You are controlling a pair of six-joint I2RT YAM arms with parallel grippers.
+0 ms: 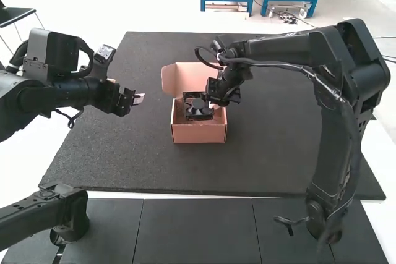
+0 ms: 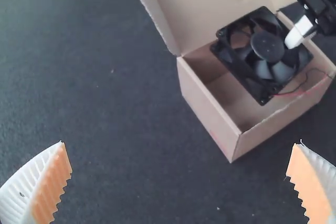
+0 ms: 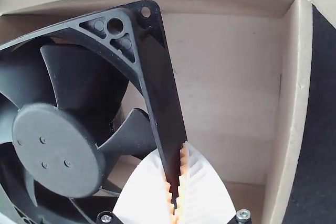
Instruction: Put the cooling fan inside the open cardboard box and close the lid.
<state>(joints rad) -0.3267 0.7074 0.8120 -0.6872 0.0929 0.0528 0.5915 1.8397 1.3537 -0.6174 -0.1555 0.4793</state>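
Note:
The open cardboard box [image 1: 198, 127] sits mid-mat with its lid [image 1: 185, 77] standing up at the back. A black cooling fan [image 1: 197, 106] hangs tilted just over the box's opening, partly inside. My right gripper [image 1: 213, 98] is shut on the fan's frame edge [image 3: 167, 129], the white ribbed fingers [image 3: 202, 192] pinching it. In the left wrist view the fan [image 2: 265, 53] leans above the box's [image 2: 210, 108] cavity. My left gripper [image 1: 135, 99] hovers open to the left of the box, its orange-padded fingers [image 2: 50, 174] spread wide with nothing between them.
A black mat [image 1: 111, 146] covers the table around the box, with bare room on every side. The mat's front edge [image 1: 185, 195] runs near the arm bases. A thin red wire [image 2: 299, 90] from the fan drapes over the box wall.

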